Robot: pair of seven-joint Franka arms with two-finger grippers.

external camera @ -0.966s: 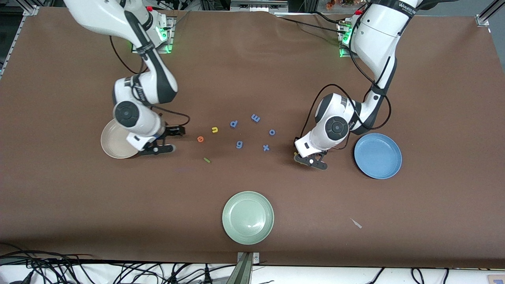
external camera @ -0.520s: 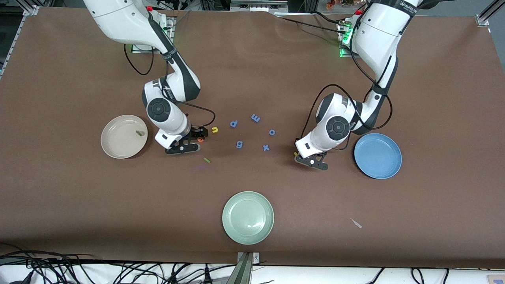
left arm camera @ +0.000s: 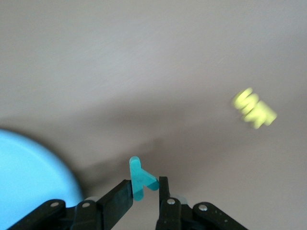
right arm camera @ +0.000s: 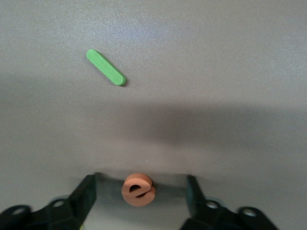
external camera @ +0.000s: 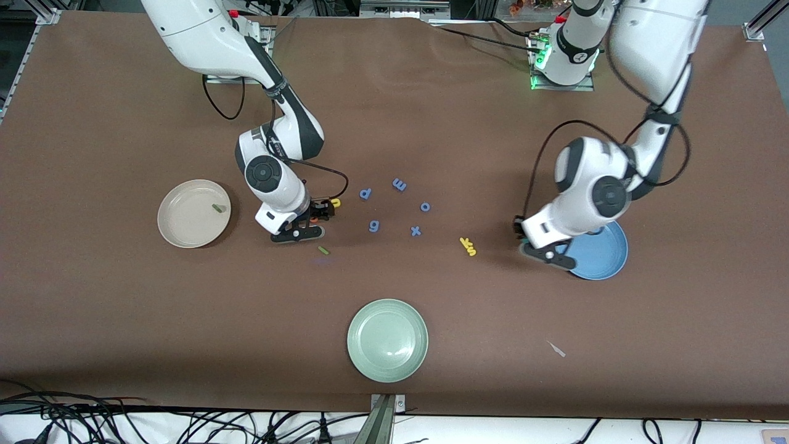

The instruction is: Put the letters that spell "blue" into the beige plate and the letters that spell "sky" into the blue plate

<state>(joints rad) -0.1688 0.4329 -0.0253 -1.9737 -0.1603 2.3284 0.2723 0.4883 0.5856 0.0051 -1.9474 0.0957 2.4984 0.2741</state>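
Observation:
My left gripper [external camera: 519, 229] [left arm camera: 145, 184] is shut on the teal "y" [left arm camera: 141, 179] and hangs over the table just beside the blue plate [external camera: 601, 253] [left arm camera: 29, 177]. Two yellow letters [external camera: 468, 246] [left arm camera: 254, 109] lie together on the table between the blue "x" and that plate. My right gripper [external camera: 315, 214] [right arm camera: 139, 184] stands open at the table, its fingers on either side of the orange "e" [right arm camera: 138, 190], apart from it. The yellow "u" [external camera: 336, 202] lies just beside it, the green "l" [external camera: 323, 250] [right arm camera: 106, 67] nearer the camera. A dark green letter [external camera: 216, 208] lies in the beige plate [external camera: 185, 228].
Several blue letters [external camera: 373, 226] are scattered mid-table between the two grippers. A pale green plate [external camera: 387, 340] sits near the camera's edge of the table. A small pale scrap [external camera: 556, 349] lies toward the left arm's end.
My left gripper rose with the teal "y" from beside the yellow letters and swung toward the blue plate. My right gripper went from the beige plate to the orange "e", leaving the dark green letter there.

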